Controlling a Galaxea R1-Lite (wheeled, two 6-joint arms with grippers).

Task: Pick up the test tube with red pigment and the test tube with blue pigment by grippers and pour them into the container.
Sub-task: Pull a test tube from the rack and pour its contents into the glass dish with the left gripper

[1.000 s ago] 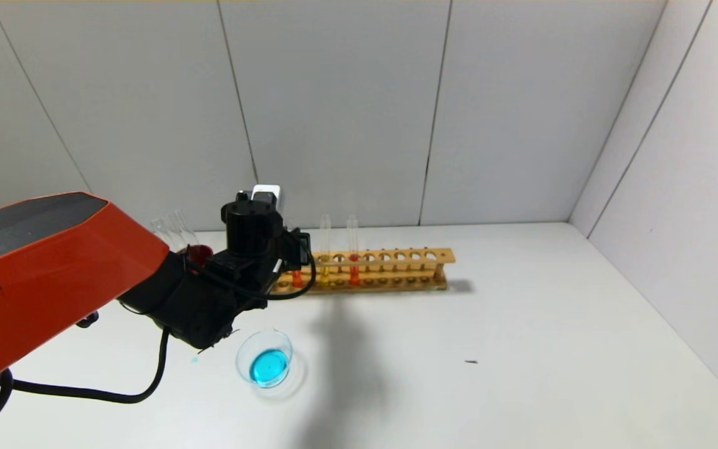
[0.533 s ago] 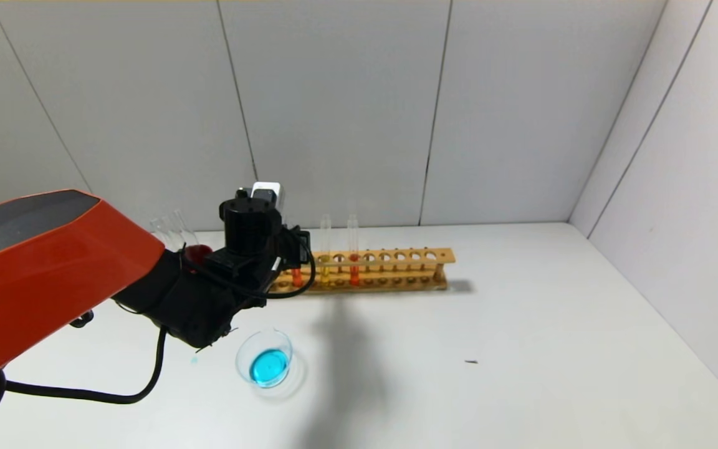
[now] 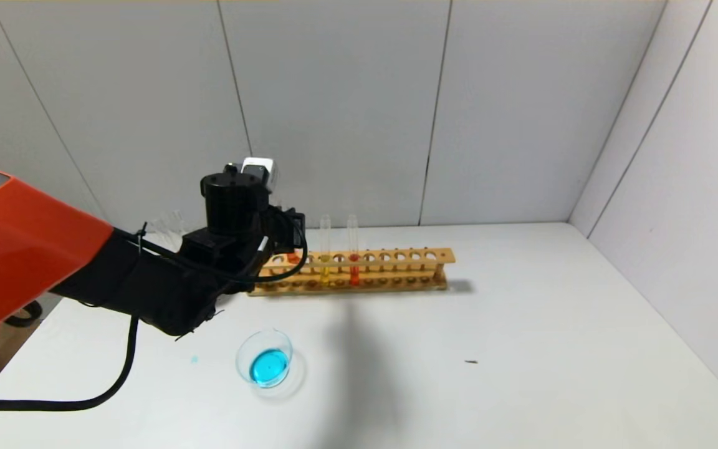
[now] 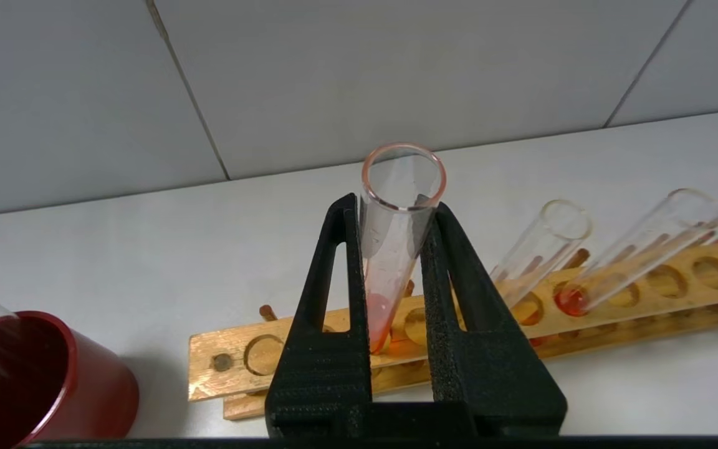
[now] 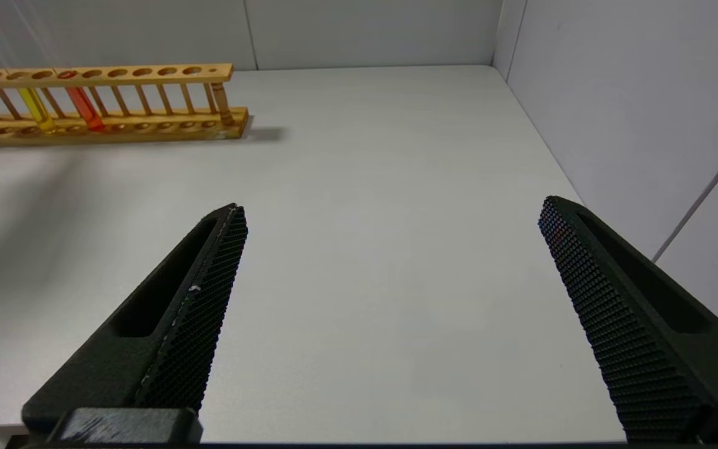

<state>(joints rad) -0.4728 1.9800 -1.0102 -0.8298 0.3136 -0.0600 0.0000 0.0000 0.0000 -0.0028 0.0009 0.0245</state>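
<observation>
Left wrist view shows the left gripper pinching the red-pigment test tube, now lifted higher out of the wooden rack than a second ago, so pouring into the blue-filled dish looks next.

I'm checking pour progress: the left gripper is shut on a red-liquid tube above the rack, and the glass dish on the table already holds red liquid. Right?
Not quite. The dish holds blue liquid, not red; the head view shows it. The rest stands: the left gripper is shut on the red-liquid tube above the rack.
</observation>
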